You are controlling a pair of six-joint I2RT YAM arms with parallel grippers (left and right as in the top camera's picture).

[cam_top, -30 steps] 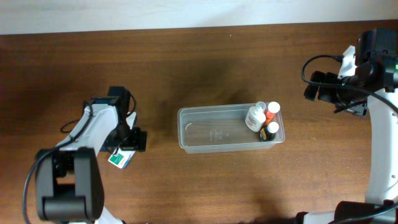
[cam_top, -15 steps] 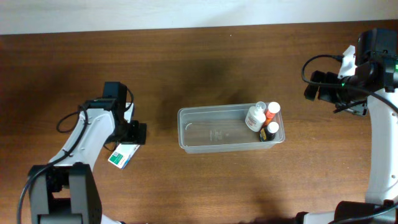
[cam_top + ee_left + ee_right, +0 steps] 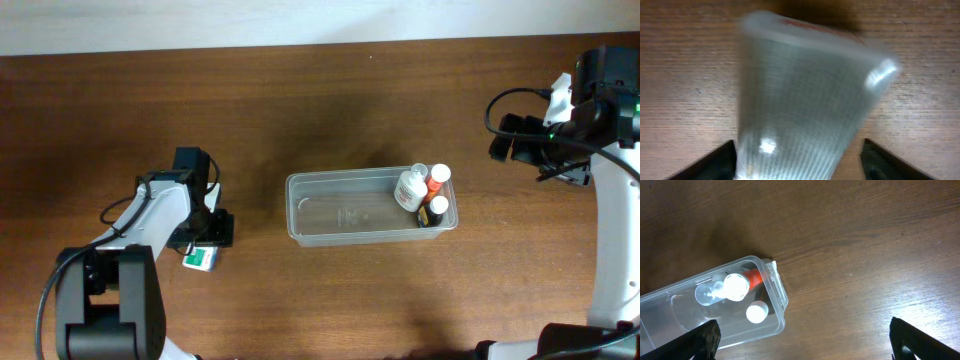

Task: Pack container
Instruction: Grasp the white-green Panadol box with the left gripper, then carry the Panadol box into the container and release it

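The clear container (image 3: 318, 208) lies at the table's middle and also shows in the right wrist view (image 3: 777, 287). Three small bottles stand in its right end: a white one (image 3: 409, 190), an orange one (image 3: 436, 179) and a dark one with a white cap (image 3: 436, 209). A small green and white box (image 3: 199, 260) lies on the table to the container's left. My left gripper (image 3: 207, 238) is over it, and in the left wrist view the box (image 3: 805, 90) sits between the open jaws (image 3: 799, 161). My right gripper (image 3: 508, 141) is open and empty, right of the container; its jaws (image 3: 810, 342) hang above bare wood.
The left half of the container is empty. The wooden table's far edge (image 3: 320, 45) runs along the top, with a pale wall behind it.
My left gripper has swung a little back and then come down over the green and white box. The right arm and the container have not moved.
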